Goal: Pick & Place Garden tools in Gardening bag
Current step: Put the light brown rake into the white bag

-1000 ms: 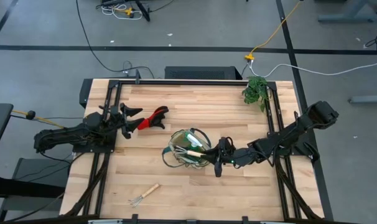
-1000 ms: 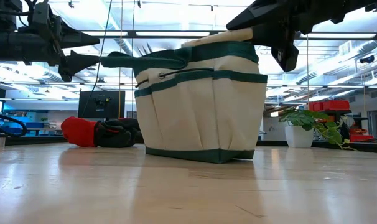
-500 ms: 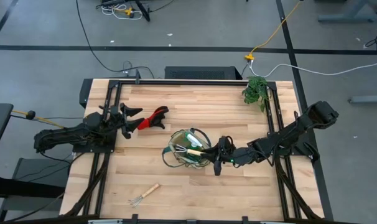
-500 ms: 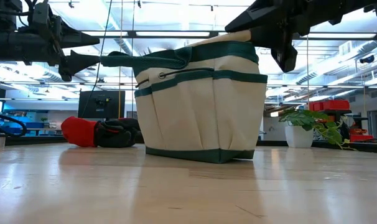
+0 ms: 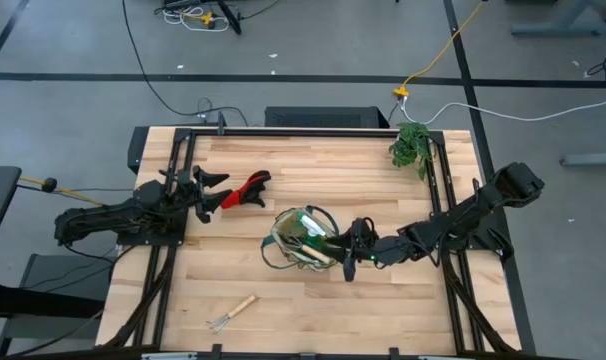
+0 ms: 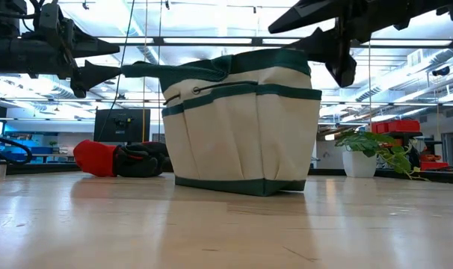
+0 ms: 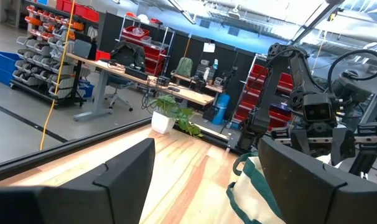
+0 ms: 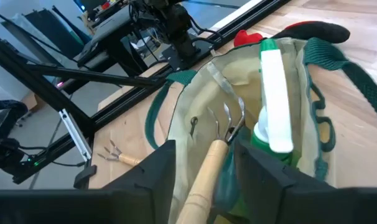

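We see the right end effector (image 5: 346, 252) open above the gardening bag (image 5: 301, 240). A wooden-handled tool (image 8: 208, 168) lies in the bag beside the green bottle (image 8: 272, 118). The left end effector (image 5: 215, 192), open, hovers by the red-and-black tool (image 5: 245, 189). The rake (image 5: 231, 313) lies near on the tabletop (image 5: 313, 170).

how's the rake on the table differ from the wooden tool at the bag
The rake lies flat on the table, far from both grippers; the wooden tool stands tilted in the bag, prongs down, between the right gripper's open fingers. The rake sits alone; the wooden tool is beside a green bottle. Both have pale wooden handles.
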Robot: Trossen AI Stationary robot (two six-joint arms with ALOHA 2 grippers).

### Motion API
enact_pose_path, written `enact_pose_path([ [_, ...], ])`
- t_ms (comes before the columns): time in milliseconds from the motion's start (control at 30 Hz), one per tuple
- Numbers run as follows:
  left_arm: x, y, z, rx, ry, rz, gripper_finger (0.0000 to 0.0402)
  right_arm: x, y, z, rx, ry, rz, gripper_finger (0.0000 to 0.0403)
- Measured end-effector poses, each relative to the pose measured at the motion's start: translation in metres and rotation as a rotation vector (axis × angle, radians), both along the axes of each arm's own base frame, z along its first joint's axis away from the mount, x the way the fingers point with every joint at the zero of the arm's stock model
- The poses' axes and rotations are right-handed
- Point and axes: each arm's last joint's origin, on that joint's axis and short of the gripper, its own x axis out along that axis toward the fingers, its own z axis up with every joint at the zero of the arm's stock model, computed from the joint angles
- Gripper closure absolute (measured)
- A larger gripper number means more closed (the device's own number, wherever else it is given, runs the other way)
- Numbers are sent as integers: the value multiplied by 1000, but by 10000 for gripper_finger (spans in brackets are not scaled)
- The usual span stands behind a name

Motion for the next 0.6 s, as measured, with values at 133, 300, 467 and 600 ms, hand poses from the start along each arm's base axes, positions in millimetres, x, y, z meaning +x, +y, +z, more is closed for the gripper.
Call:
enact_pose_path([
  [133, 0, 0, 0, 0, 0, 0, 110, 1, 0, 2, -12, -22, 4, 230],
  [300, 0, 0, 0, 0, 0, 0, 110, 2, 0, 7, -61, -53, 34, 233],
  [467, 0, 0, 0, -1, -1, 0, 110, -3, 1, 12, -45, -24, 120, 246],
  [600, 0, 0, 0, -8, -4, -2, 110, -9, -2, 10, -37, 45, 124, 261],
])
